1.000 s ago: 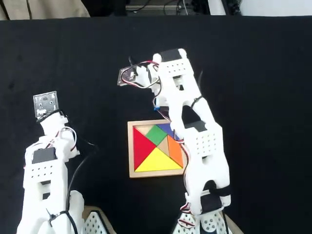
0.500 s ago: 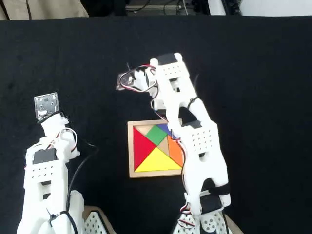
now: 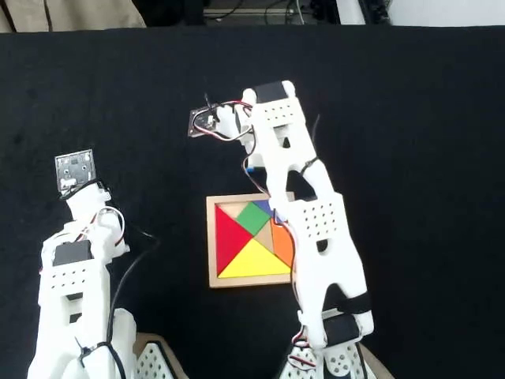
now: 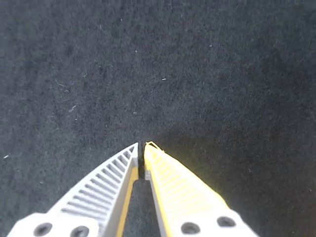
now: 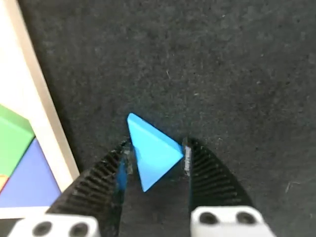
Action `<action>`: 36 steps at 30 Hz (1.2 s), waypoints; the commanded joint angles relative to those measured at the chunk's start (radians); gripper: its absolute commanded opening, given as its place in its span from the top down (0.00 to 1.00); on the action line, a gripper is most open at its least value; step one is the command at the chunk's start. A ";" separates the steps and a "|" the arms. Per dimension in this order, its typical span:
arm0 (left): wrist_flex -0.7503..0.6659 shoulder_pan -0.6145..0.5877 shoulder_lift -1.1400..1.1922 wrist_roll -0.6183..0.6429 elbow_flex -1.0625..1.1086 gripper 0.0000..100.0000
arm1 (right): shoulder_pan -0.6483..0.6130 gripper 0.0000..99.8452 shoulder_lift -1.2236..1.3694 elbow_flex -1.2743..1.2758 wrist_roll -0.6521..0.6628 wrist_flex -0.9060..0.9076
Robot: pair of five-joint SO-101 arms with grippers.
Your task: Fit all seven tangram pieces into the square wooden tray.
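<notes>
Your right claw (image 5: 156, 146) is pinching the small light-blue triangular piece (image 5: 152, 153), one finger on each side of it and one corner of the piece poking out past the tips. It is over the black tabletop (image 5: 237, 59), just beside the pale rim of the square wooden tray (image 5: 43, 112) and outside it. You cannot tell from here whether the piece is lifted or resting on the cloth.

Inside the tray (image 3: 211, 237) sit the green square piece (image 3: 254, 216), the violet-blue piece (image 3: 268, 207), the large red triangle (image 3: 228, 238), the large yellow triangle (image 3: 254, 260) and the orange piece (image 3: 283, 246). Between green, yellow and orange there is a wood-coloured triangular patch (image 3: 263, 233), which looks like an open slot, though the right arm covers that side of the tray and may hide more.

Your left claw (image 4: 143, 148) is pressed together with nothing in it, over bare tabletop well apart from the tray.

The step in hand reads as picking up one of the last pieces. Next you need to bring the triangle over the rim to the open slot, turn the wrist so its edges line up with the neighbours, lower it flat and only then spread the claw. A tilted corner could ride up on the seated pieces.
</notes>
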 commanded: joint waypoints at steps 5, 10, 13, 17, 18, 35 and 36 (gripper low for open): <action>-0.017 0.016 -0.023 0.005 -0.005 0.97 | -0.003 0.92 -0.050 -0.108 0.002 0.112; -0.017 0.018 -0.023 0.005 -0.005 0.97 | 0.017 0.92 -0.217 -0.125 -0.180 0.110; -0.017 0.018 -0.023 0.005 -0.005 0.97 | 0.018 0.92 -0.355 0.001 -0.292 0.110; -0.017 0.018 -0.023 0.005 -0.005 0.97 | 0.009 0.92 -0.588 0.268 -0.457 0.109; -0.015 0.018 -0.023 0.005 -0.005 0.97 | 0.002 0.92 -0.644 0.338 -0.511 0.109; -0.011 0.018 -0.023 0.005 -0.004 0.97 | -0.035 0.92 -1.013 1.207 -1.780 -0.195; -0.011 0.018 -0.023 0.005 -0.004 0.97 | -0.046 0.92 -1.013 1.207 -1.826 -0.195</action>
